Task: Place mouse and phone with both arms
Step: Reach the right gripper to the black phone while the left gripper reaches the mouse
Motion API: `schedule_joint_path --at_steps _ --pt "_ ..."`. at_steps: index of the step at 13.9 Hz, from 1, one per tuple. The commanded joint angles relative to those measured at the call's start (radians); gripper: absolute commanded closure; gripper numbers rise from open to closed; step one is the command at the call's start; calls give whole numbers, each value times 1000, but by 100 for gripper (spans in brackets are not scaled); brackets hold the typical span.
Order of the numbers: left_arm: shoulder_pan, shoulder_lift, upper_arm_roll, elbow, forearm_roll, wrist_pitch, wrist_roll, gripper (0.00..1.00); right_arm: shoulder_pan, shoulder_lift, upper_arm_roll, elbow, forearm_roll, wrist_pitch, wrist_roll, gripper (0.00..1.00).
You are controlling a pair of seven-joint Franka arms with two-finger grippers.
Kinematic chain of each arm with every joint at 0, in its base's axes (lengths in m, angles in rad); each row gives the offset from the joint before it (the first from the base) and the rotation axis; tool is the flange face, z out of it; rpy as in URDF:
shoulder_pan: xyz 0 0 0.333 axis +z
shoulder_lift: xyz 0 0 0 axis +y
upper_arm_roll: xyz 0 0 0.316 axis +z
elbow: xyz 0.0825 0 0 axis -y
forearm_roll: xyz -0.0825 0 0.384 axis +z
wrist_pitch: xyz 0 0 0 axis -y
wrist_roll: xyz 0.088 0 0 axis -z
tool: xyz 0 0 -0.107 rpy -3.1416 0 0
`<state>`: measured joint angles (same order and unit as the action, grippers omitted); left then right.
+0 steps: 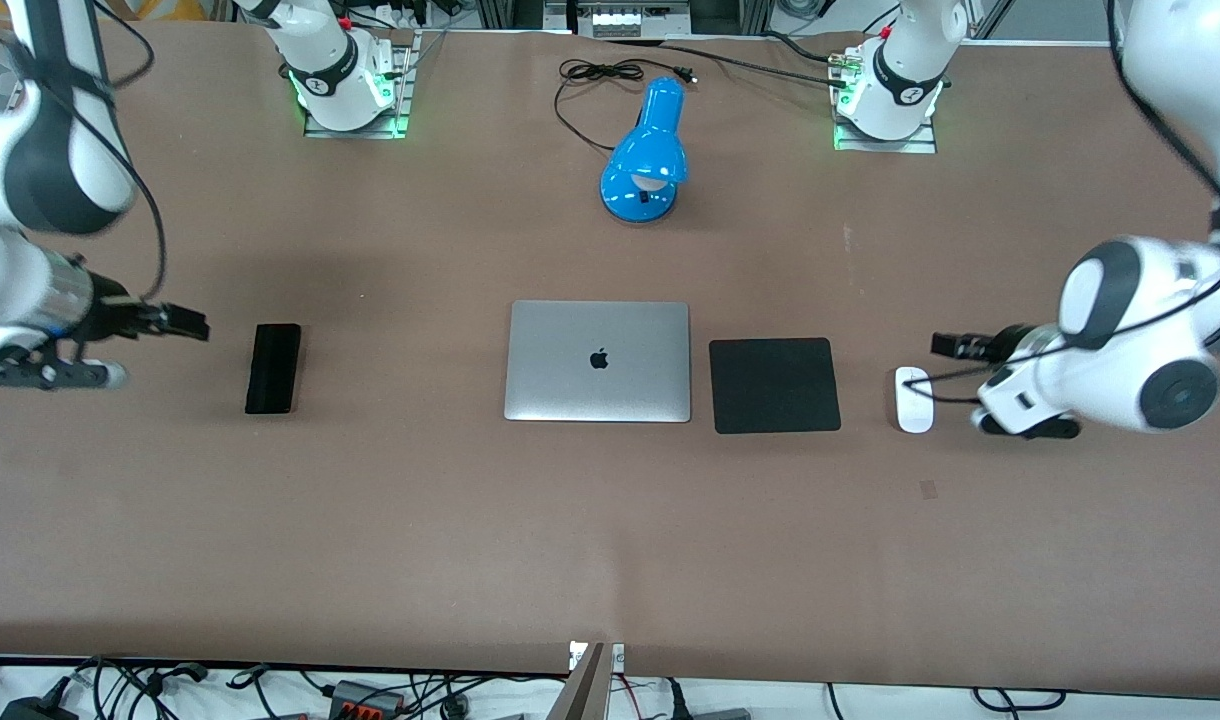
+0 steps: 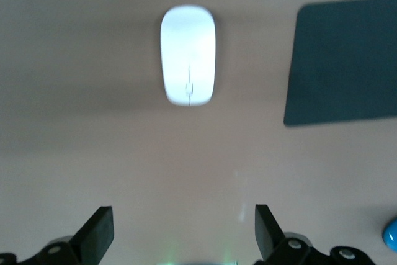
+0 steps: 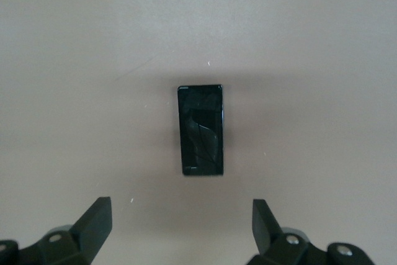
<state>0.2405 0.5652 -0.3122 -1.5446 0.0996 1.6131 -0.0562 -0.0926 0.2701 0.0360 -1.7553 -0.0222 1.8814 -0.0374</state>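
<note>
The white oval mouse (image 1: 913,399) lies on the brown table beside the black mouse pad, toward the left arm's end. In the left wrist view the mouse (image 2: 188,55) lies ahead of my left gripper (image 2: 184,228), which is open and empty. In the front view the left gripper (image 1: 942,345) hovers well above the table beside the mouse. The black phone (image 1: 273,367) lies flat toward the right arm's end. In the right wrist view the phone (image 3: 200,130) lies ahead of my right gripper (image 3: 182,224), open and empty. The right gripper (image 1: 192,324) hovers over the table beside the phone.
A closed silver laptop (image 1: 598,361) lies mid-table, with the square black mouse pad (image 1: 774,385) beside it, between laptop and mouse; the pad also shows in the left wrist view (image 2: 343,66). A blue desk lamp (image 1: 646,150) with a black cord stands farther from the front camera.
</note>
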Motion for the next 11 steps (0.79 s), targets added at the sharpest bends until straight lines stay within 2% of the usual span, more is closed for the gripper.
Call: schedule_joint_path --at_steps 1,3,6,8,11 --pt "-9 71 -4 51 31 97 12 0 -10 85 10 -9 -16 62 11 0" --pt "-9 91 -4 34 34 163 13 0 -12 145 7 -26 -18 149 10 0" --pt "-3 84 -10 -87 124 367 15 0 -15 185 5 -84 -24 249 10 0" --pt "-1 88 -10 -118 126 416 15 0 -13 218 5 -111 -24 287 11 0" --pt "2 91 -10 -155 126 418 15 0 -18 245 -7 -151 -21 323 17 0"
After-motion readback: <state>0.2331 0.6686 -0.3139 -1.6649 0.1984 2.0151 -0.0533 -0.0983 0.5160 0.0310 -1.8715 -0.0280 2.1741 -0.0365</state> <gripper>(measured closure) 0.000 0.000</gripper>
